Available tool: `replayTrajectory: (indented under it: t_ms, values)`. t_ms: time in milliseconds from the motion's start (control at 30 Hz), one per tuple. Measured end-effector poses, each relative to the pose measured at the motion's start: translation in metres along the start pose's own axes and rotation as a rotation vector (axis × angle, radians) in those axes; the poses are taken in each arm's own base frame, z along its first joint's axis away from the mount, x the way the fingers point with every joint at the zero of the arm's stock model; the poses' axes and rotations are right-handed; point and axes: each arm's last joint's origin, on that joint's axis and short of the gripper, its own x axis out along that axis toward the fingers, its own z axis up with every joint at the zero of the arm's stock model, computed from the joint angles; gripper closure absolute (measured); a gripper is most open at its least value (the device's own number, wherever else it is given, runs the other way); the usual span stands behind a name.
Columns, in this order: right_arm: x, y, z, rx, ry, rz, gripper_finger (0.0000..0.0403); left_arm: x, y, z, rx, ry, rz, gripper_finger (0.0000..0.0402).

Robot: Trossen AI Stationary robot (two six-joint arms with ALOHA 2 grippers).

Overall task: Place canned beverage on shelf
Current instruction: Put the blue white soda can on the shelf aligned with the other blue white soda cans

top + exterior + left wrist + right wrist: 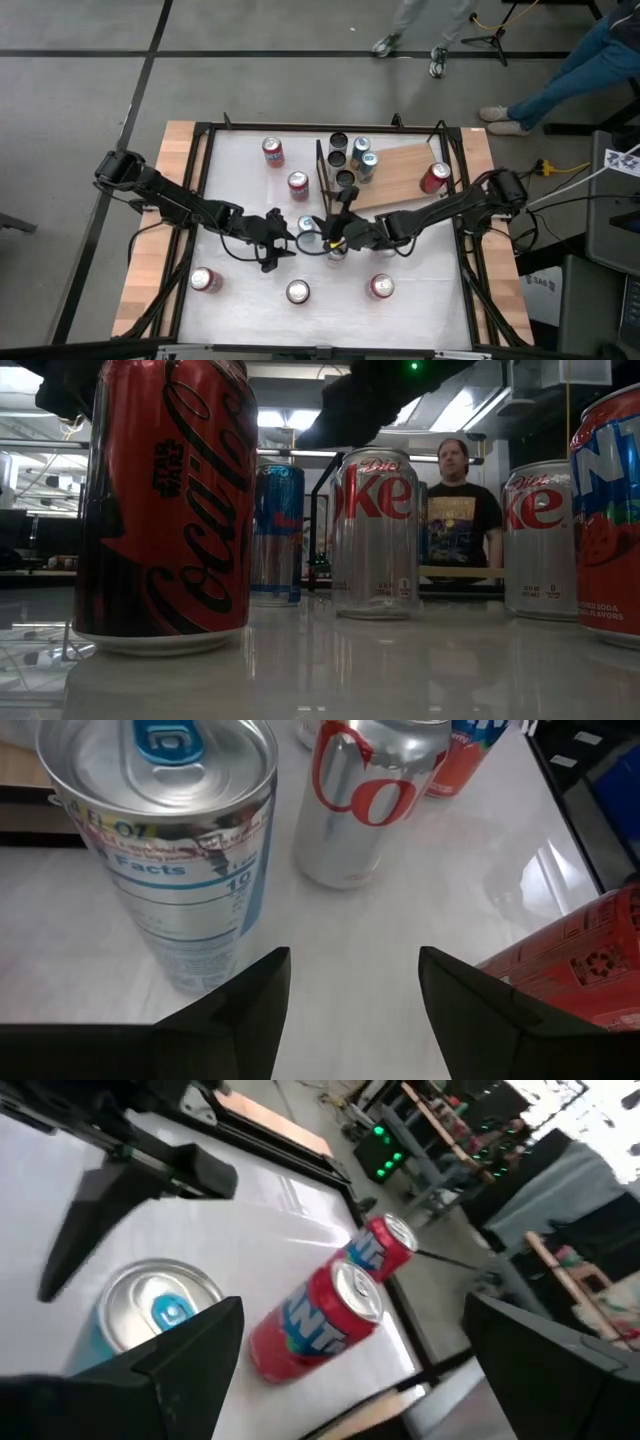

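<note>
A slim silver-and-blue can (306, 227) stands upright on the white tabletop near the middle; the left wrist view shows its blue tab (165, 740). My left gripper (284, 240) (355, 995) is open just to its left, nothing between the fingers. My right gripper (332, 226) (350, 1370) is open wide just to the can's right; the same can (150, 1315) shows beside one finger. The shelf (405, 172), a wooden board with a black upright frame (320, 165), lies at the far right and carries several upright cans (345, 160).
Two red cans (272, 150) (298, 183) stand left of the shelf frame. Another red can (435, 177) is on the board's right end. Three cans (203, 280) (298, 292) (381, 286) stand along the near side, one silver can (337, 250) under my right gripper. A person (462, 510) stands beyond the table.
</note>
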Motion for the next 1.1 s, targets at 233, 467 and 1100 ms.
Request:
replayTrajectory:
  t_ms: [233, 467, 1100]
  values:
    - [0.002, 0.004, -0.002, -0.065, 0.049, -0.099, 0.0036, 0.000, 0.000, 0.000, 0.001, 0.001, 0.000, 0.0189]
    - [-0.001, 0.008, 0.000, -0.092, 0.036, -0.083, 0.0066, 0.000, 0.000, 0.000, 0.001, 0.001, 0.001, 0.0189]
    - [-0.002, 0.013, -0.003, -0.158, 0.007, 0.090, 0.0284, 0.000, 0.000, 0.000, -0.001, -0.005, -0.002, 0.0189]
